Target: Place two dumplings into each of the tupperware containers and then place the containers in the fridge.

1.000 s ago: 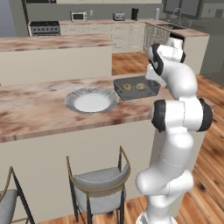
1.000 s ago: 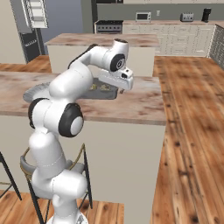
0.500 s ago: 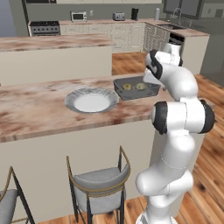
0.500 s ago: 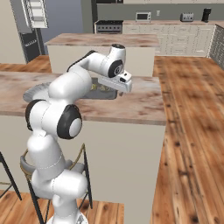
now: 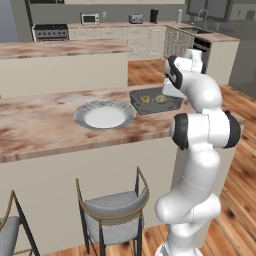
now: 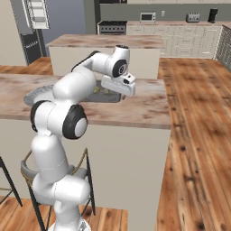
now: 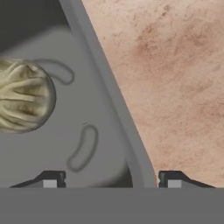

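Arm lower now, parted jaws straddling the tupperware container (image 7: 109, 96) rim beside a dumpling (image 7: 24, 96).

A round white plate (image 5: 105, 116) with a grey fluted rim lies on the brown marbled tabletop (image 5: 45, 130). Below the plate, 1 grey-cushioned stool (image 5: 114, 212) stands against the tabletop's front. Beyond the plate runs a second island (image 5: 60, 49); further back stand a stove (image 5: 49, 32), microwave (image 5: 90, 18) and toaster (image 5: 135, 18).
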You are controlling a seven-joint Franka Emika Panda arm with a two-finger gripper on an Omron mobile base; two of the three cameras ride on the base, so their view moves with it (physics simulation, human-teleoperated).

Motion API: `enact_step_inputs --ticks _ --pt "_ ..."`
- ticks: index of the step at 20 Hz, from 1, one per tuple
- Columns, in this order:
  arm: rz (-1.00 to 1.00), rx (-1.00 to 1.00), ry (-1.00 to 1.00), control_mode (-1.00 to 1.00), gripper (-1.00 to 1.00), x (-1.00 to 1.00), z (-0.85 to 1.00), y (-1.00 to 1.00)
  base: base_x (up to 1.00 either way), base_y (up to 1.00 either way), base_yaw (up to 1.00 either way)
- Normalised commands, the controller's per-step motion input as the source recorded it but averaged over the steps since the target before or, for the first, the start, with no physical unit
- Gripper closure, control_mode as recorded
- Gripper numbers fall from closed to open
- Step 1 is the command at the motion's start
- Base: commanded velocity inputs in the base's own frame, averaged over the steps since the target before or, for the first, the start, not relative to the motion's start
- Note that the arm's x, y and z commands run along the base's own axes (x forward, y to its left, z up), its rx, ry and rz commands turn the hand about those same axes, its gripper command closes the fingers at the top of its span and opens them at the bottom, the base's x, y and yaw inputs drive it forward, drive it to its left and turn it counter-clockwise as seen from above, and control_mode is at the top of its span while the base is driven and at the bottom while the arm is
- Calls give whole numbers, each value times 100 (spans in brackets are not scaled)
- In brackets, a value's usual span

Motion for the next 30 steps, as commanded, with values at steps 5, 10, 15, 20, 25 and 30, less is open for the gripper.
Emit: enact_step_inputs --ticks 5,10,15,20,25,30 --pt "0 0 0 -100 100 0 0 0 0 0 0" --pt "-1 0 0 -100 100 -14 1 0 0 0 0" --pt "-11 0 0 -100 100 -51 37 0 0 0 0" --pt "-16 0 -1 -100 100 -84 64 1 0 0 0" --pt "-24 0 0 -100 100 -93 45 41 0 0 0" --pt "-33 -1 0 -100 100 -88 11 74 0 0 0"
